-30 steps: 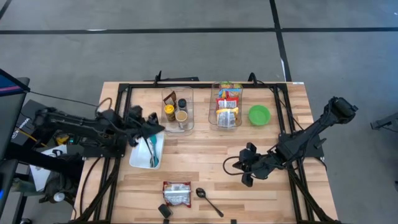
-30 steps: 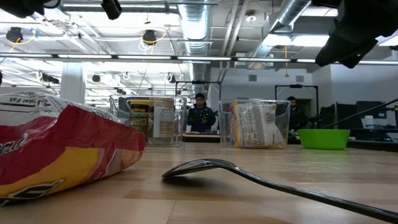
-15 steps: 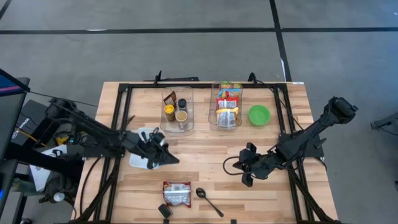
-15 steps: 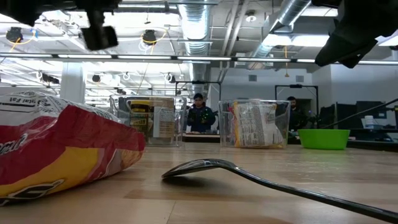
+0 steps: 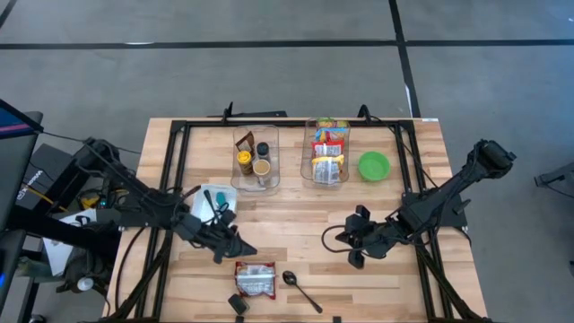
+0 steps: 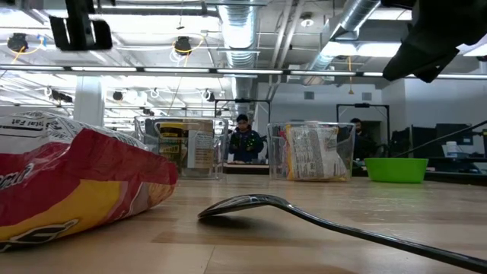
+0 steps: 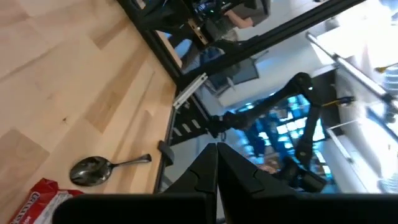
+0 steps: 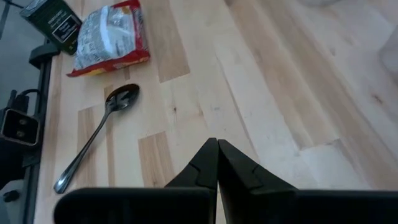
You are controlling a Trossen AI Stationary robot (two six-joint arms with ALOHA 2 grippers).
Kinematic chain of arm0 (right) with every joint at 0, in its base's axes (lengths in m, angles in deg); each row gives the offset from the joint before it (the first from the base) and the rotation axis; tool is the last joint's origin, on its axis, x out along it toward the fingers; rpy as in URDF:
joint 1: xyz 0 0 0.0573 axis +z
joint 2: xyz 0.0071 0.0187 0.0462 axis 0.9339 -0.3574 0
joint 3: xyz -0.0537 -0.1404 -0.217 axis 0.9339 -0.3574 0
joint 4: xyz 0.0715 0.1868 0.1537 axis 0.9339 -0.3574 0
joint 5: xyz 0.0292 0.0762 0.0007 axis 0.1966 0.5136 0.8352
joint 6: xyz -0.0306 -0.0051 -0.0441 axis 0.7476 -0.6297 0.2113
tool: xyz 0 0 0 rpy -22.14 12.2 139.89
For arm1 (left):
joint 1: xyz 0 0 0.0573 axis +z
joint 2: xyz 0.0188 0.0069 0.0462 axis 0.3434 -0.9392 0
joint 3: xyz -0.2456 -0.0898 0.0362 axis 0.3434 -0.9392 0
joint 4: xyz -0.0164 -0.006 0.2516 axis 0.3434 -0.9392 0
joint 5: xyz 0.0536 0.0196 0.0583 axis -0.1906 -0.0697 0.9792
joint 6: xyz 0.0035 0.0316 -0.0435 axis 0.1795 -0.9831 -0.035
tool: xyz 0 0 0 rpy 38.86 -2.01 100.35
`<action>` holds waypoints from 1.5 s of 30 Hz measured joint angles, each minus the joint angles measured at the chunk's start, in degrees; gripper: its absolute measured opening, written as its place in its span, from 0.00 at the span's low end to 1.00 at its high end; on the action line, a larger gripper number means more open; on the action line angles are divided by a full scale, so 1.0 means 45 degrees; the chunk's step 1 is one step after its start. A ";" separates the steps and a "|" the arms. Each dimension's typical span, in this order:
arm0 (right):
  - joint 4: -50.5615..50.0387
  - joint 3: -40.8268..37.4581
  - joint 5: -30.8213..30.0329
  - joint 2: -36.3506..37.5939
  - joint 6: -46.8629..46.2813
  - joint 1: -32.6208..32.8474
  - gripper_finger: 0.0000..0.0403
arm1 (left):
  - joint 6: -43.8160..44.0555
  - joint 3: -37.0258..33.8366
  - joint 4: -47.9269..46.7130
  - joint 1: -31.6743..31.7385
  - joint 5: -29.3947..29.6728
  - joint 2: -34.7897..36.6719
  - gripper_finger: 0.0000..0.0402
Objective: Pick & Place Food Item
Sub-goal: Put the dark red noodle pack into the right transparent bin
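snack packet [image 5: 255,278] beside spoon [image 5: 301,290], left gripper [image 5: 242,252] high up behind it, both jaws together

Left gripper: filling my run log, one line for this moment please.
left gripper: shut, empty, high up behind snack packet | right gripper: shut, waiting | spoon: on table

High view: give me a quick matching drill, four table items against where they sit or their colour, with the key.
Items
1. bowl
2. spoon
3. snack bag
4. white tray

Descriptions
A. red and white, near the front edge
B. green, right of the clear bins
C. beside the left arm, holding utensils
D. dark metal, just right of the snack bag

Pairs: 1-B, 2-D, 3-A, 4-C
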 joint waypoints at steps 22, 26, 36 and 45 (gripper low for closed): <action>0.0026 0.0000 -0.0316 0.0000 0.0154 -0.0005 0.00 | -0.2007 0.4526 -0.6070 -0.2011 0.2708 -0.3547 0.00; 0.0029 0.0000 -0.0313 0.0000 0.0160 -0.0005 0.00 | -0.1981 0.4885 -0.6302 -0.2011 0.1599 -0.4467 0.00; 0.0032 0.0000 -0.0296 0.0000 0.0199 0.0010 0.00 | 0.2171 0.4962 -1.0679 -0.2083 0.0251 -0.4438 0.00; -0.0013 0.0000 -0.0283 0.0000 0.0340 0.0010 0.00 | 0.6490 0.4955 -1.2292 -0.2070 -0.0398 -0.4153 0.00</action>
